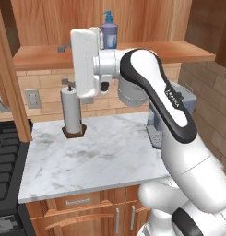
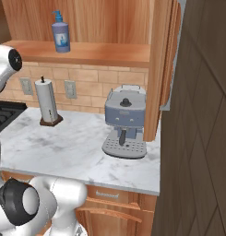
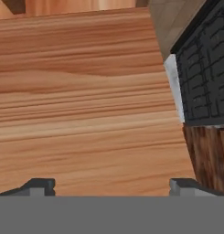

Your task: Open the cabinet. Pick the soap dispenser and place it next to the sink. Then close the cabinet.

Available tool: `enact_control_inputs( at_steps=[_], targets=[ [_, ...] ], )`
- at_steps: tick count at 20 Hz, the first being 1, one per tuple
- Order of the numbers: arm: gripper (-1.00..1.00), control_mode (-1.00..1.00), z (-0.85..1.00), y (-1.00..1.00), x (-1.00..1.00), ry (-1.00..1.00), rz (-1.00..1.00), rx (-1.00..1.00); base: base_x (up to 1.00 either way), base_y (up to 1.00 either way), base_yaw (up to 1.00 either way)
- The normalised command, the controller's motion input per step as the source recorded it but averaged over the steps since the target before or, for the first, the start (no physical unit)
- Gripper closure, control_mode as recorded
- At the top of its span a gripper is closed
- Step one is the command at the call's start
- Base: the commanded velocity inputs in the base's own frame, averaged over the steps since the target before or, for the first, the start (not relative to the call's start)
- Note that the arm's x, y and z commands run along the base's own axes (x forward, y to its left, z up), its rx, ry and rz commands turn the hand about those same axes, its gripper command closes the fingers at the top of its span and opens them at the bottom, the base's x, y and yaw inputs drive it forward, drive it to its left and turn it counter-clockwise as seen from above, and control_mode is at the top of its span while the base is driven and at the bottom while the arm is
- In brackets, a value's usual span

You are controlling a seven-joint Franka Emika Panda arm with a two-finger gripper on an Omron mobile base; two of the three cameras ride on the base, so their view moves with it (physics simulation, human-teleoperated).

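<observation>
The cabinet (image 2: 100, 27) stands open, its plain wooden shelf floor bare except for the soap dispenser (image 2: 61, 33), which stands upright toward the middle of the shelf, near the back wall (in the left base view its blue pump top and purple body show just above the robot's white forearm). One open door (image 2: 167, 64) hangs edge-on at the right of the opening, its silver bar handle along the near edge, and it reaches down in front of the coffee machine's right side. The pincer (image 3: 112, 185) has its two dark fingertips (image 3: 38, 186) well apart and nothing between them; the hand camera looks onto a broad wood-grain surface, with the black stove grate (image 3: 207, 68) at the right of that picture. In the left base view the white hand is raised at shelf height, left of the dispenser and above the paper towel roll (image 1: 72, 110). That roll stands upright on its brown base at the far left of the marble bench (image 1: 96, 161), close to the brick backsplash. The grey-blue coffee machine (image 2: 125, 120) sits at the far right of the bench. The stove (image 1: 6, 156) adjoins the bench on the left.
</observation>
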Motion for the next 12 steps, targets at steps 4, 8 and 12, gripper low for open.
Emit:
enact_control_inputs(
  at_steps=[4, 8, 12],
  targets=[
    [-1.00, -1.00, 0.09, -0.46, -0.09, 0.00, 0.05, -0.24, 0.00, 0.00, 0.00],
    [-1.00, -1.00, 0.06, -0.44, -0.10, 0.00, 0.00, -0.26, 0.00, 0.00, 0.00],
    [-1.00, -1.00, 0.02, -0.39, -0.10, 0.00, 0.00, -0.22, 0.00, 0.00, 0.00]
  ],
)
